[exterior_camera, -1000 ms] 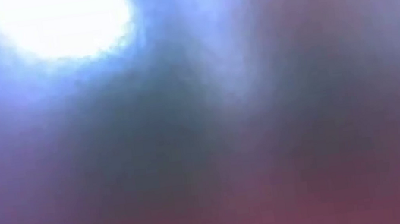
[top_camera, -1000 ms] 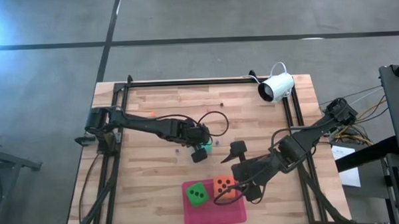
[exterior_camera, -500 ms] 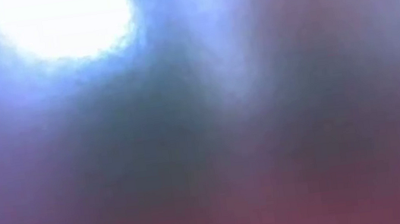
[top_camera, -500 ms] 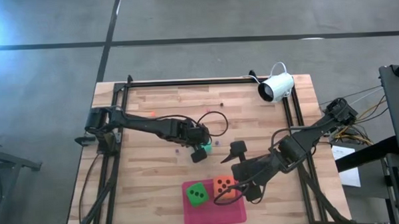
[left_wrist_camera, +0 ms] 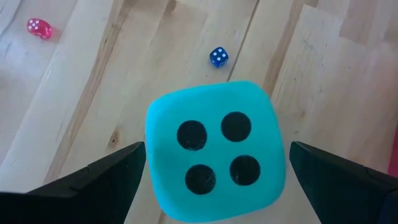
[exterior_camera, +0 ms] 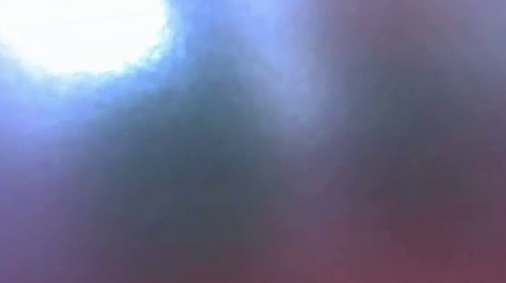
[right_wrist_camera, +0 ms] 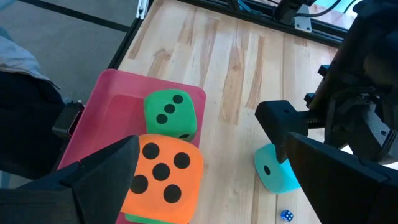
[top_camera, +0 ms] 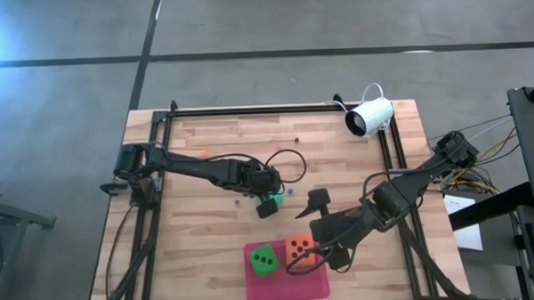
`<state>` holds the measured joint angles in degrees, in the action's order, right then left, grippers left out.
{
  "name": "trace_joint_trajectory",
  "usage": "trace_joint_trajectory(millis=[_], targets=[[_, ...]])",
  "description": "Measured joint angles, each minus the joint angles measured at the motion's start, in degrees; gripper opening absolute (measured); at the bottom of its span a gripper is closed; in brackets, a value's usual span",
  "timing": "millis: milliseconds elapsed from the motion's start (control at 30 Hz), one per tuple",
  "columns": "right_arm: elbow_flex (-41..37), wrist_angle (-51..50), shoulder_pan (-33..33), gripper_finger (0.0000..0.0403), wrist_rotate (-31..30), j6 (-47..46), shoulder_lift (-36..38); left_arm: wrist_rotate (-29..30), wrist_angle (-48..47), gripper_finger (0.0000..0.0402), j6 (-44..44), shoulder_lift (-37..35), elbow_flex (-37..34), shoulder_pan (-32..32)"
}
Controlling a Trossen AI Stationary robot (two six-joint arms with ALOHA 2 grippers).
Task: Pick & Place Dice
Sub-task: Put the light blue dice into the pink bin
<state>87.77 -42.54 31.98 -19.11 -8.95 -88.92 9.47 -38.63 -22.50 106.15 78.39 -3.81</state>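
A teal die point(left_wrist_camera: 214, 149), four pips up, rests on the wooden table point(top_camera: 208, 250) near its middle. My left gripper point(top_camera: 269, 202) points steeply down over the die, open, with one finger on either side of it. A pink mat point(top_camera: 285, 287) lies at the near edge. On it sit a green die point(top_camera: 264, 260) and an orange die point(top_camera: 297, 249). A strip of green shows under the orange die point(right_wrist_camera: 163, 177) in the right wrist view. My right gripper point(top_camera: 312, 229) hangs open above the orange die, clear of it. The low view is a blur.
Two tiny dice lie on the wood beyond the teal die, one blue point(left_wrist_camera: 217, 57) and one pink point(left_wrist_camera: 37, 28). A white camera point(top_camera: 370, 117) stands at the far right corner. Black frame rails point(top_camera: 248, 110) run along the far, left and right sides.
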Motion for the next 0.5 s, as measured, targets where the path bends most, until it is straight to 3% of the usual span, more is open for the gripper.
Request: trace_joint_trajectory(millis=[500], targets=[[0.00, 0.00, 0.01, 0.0400, 0.00, 0.00, 0.00, 1.07, 0.11, 0.0400, -0.13, 0.09, -0.85, 0.02]])
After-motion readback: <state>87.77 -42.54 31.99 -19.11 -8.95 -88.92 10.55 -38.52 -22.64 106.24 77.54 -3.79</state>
